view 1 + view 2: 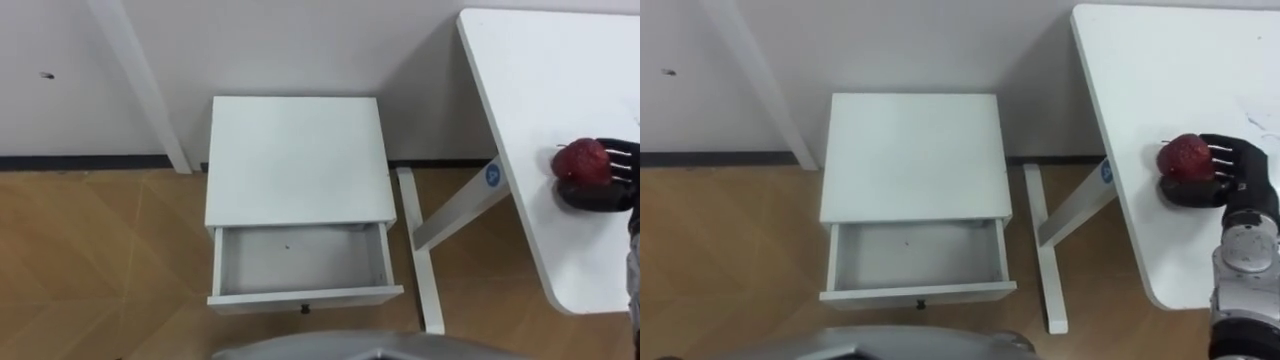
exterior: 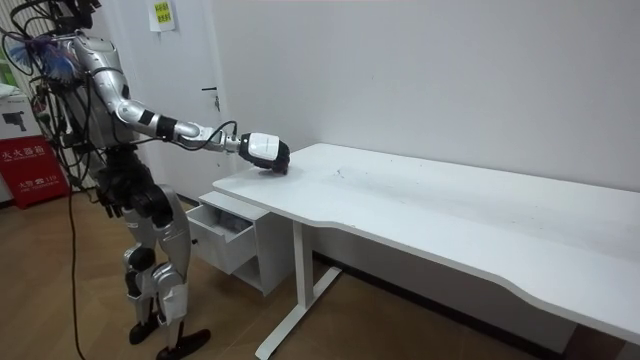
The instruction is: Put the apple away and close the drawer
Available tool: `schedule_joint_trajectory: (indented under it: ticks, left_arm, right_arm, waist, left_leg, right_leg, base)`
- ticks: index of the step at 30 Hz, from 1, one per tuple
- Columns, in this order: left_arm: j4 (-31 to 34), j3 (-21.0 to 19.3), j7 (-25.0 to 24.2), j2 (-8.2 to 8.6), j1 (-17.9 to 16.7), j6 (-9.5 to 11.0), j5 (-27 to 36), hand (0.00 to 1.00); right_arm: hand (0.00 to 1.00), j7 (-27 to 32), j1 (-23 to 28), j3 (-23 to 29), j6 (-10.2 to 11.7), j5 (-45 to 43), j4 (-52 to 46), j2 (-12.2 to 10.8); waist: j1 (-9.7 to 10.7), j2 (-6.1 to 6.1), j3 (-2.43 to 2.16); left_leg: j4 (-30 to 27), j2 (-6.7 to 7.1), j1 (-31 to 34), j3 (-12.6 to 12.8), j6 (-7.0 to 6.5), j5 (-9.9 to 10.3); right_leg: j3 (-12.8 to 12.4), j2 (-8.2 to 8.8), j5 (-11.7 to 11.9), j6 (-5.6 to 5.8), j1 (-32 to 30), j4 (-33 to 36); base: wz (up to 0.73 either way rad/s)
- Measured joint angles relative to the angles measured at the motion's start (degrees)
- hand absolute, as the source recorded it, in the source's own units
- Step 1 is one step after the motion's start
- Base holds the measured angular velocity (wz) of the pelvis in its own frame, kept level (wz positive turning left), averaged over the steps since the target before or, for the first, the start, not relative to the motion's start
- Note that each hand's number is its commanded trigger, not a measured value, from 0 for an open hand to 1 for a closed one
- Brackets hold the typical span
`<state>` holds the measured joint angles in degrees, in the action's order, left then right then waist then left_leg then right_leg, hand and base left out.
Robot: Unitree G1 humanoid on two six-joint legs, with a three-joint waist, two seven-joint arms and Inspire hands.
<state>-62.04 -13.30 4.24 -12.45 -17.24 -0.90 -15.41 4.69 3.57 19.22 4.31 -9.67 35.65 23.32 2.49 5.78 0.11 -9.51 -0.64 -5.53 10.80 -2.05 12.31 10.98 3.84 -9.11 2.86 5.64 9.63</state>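
Observation:
A red apple (image 1: 582, 160) lies near the left edge of the white table (image 1: 560, 70). My right hand (image 1: 612, 186) reaches in from the right, and its dark fingers (image 1: 1232, 153) curl over the apple's far side with the thumb under its near side. The apple still rests on the tabletop. In the room view my right arm stretches out to the table's corner, where the right hand (image 2: 266, 150) sits. The white bedside cabinet (image 1: 295, 155) stands on the floor left of the table, its drawer (image 1: 305, 296) pulled out and bare inside.
The table's white leg and foot (image 1: 428, 250) stand between the cabinet and the tabletop. A white slanted post (image 1: 140, 80) leans against the wall left of the cabinet. Wooden floor (image 1: 100, 260) spreads to the left of the drawer.

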Motion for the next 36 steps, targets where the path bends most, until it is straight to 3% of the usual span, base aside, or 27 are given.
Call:
schedule_joint_trajectory:
  ticks: [15,23,29,33,36]
  left_arm:
    - [-1.0,0.1,-1.3,0.01,0.2,0.0,-0.4,0.0]
    - [0.3,3.1,-1.2,-0.17,2.6,0.8,-0.3,0.0]
    - [0.4,4.4,-0.8,-0.01,3.8,1.2,-0.4,0.0]
    - [1.7,5.3,0.8,-0.02,4.0,1.2,-0.2,0.0]
    - [1.9,8.1,1.8,-0.02,4.2,1.2,0.1,0.0]
  right_arm:
    - [1.0,-1.3,-0.3,-1.1,-0.2,-1.1,-0.7,0.0]
    - [1.0,-3.0,-0.4,-11.0,-0.4,-6.0,-14.9,0.0]
    - [1.0,-4.1,-0.3,-14.1,0.0,-11.1,-29.1,0.0]
    - [1.0,-4.2,-0.4,-16.9,-0.1,-11.1,-30.9,-0.2]
    - [1.0,-5.2,-0.4,-21.1,-0.2,-11.1,-30.9,-1.2]
  waist:
    - [-1.3,0.77,-0.23]
    - [-2.7,0.31,0.07]
    - [-4.5,-0.1,0.32]
    - [-6.1,0.08,0.15]
    - [-6.8,-0.34,0.37]
  left_leg:
    - [-0.1,-0.01,0.2,-0.1,0.0,0.0]
    - [-0.3,0.1,1.0,-0.5,-0.01,0.0]
    - [-0.2,0.41,1.7,-1.9,-0.01,0.0]
    - [-0.2,0.38,1.7,-2.7,-0.01,0.0]
    - [-0.2,0.41,1.7,-3.5,-0.01,0.0]
  right_leg:
    - [0.2,0.06,0.0,0.0,-0.1,0.1]
    - [0.2,0.08,0.0,-0.03,-0.6,0.1]
    - [0.7,0.07,0.0,-0.03,-0.8,-0.2]
    - [0.8,0.07,0.0,-0.03,-0.8,-0.8]
    - [1.9,0.14,0.0,-0.03,-0.3,-1.0]
  base:
    - [0.0]
    - [0.01]
    - [0.12]
    - [0.11]
    - [0.08]
